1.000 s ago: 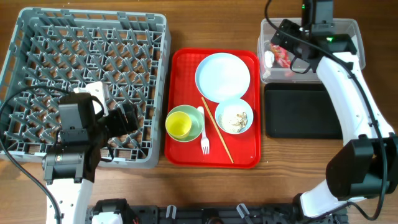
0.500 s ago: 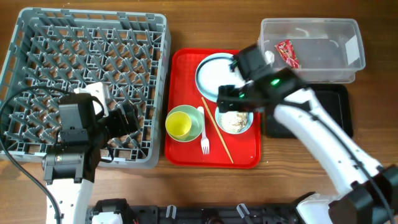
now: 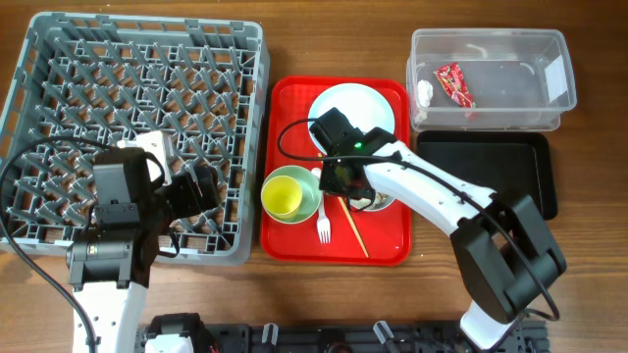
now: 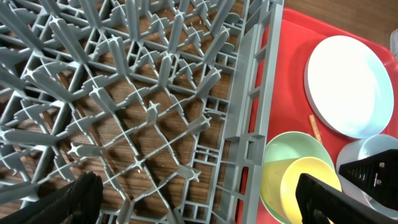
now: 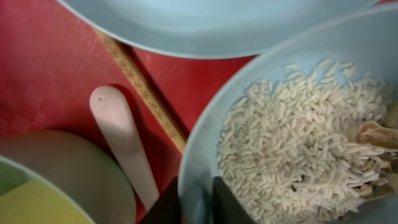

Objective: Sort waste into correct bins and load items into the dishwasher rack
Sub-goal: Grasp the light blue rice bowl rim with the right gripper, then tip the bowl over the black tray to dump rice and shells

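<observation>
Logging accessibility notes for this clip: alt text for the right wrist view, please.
Close-up: the right gripper straddles the rim of a blue bowl of rice scraps. Beside it on the red tray lie a chopstick and a white fork handle, with a plate above.

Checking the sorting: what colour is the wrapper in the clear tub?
The wrapper is red, clearest in the overhead view.
</observation>
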`<action>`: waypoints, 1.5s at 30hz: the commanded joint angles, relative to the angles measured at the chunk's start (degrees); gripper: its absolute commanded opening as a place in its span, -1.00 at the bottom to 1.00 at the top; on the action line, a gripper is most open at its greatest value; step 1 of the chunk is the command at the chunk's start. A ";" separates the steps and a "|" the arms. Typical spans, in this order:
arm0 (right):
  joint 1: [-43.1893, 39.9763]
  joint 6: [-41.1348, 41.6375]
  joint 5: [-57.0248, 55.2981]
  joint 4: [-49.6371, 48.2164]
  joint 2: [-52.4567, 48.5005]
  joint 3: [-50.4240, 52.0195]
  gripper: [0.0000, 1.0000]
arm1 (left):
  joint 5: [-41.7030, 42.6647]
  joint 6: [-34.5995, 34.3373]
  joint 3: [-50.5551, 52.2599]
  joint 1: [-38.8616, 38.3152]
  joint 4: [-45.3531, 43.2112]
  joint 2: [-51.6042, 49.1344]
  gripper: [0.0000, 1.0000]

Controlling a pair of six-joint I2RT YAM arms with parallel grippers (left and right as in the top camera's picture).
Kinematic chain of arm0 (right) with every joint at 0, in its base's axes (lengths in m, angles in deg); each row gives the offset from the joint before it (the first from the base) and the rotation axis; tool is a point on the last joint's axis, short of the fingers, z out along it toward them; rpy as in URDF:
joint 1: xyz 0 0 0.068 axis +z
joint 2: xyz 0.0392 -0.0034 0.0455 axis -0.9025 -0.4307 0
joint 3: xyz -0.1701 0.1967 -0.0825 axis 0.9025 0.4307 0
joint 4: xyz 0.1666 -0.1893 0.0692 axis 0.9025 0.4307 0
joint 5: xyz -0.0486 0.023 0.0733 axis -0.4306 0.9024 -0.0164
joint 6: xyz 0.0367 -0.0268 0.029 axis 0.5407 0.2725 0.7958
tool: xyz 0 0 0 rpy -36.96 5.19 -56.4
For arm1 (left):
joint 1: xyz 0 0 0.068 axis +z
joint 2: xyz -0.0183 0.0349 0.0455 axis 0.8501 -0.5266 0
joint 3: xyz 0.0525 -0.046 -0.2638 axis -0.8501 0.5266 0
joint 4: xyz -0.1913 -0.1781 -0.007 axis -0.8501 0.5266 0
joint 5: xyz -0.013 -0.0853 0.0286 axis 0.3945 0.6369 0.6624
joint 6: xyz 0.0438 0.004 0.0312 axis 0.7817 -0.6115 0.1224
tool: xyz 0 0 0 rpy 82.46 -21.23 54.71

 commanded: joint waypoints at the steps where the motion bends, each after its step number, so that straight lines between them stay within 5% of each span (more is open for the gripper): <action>1: 0.17 1.01 -1.55 -0.11 -1.79 0.11 -0.74 | -0.11 -0.35 -0.94 -0.17 -0.13 0.09 1.00; 3: 0.17 0.98 -2.16 0.46 -1.79 0.11 -0.91 | -0.11 -0.33 -0.94 -0.17 -0.13 0.09 1.00; 10: -1.68 -6.75 -1.77 6.69 5.57 -5.88 -0.91 | -0.11 -0.33 -0.94 -0.17 -0.15 0.09 1.00; 16: -13.68 -13.84 2.32 11.76 18.51 -7.26 -0.92 | -0.11 -0.33 -0.94 -0.17 -0.15 0.09 1.00; 22: -34.60 -30.36 30.91 8.37 18.69 -1.27 -0.91 | -0.13 -0.33 -0.94 -0.17 -0.17 0.09 1.00; 28: -51.23 -35.21 56.06 -3.82 17.59 13.57 -0.91 | -0.11 -0.33 -0.94 -0.17 -0.17 0.09 1.00; 31: -59.06 -29.24 66.05 -10.71 17.59 19.98 -0.91 | -0.11 -0.33 -0.96 -0.17 -0.15 0.09 1.00; 35: -67.38 -8.44 81.11 -28.83 17.59 27.21 -0.91 | -0.11 -0.33 -0.96 -0.17 -0.15 0.09 1.00; 38: -69.96 1.27 85.94 -32.63 17.59 28.20 -0.91 | -0.11 -0.35 -0.96 -0.17 -0.15 0.09 1.00; 45: -70.88 10.29 92.11 -39.30 17.62 28.20 -0.91 | -0.11 -0.35 -0.94 -0.17 -0.15 0.09 1.00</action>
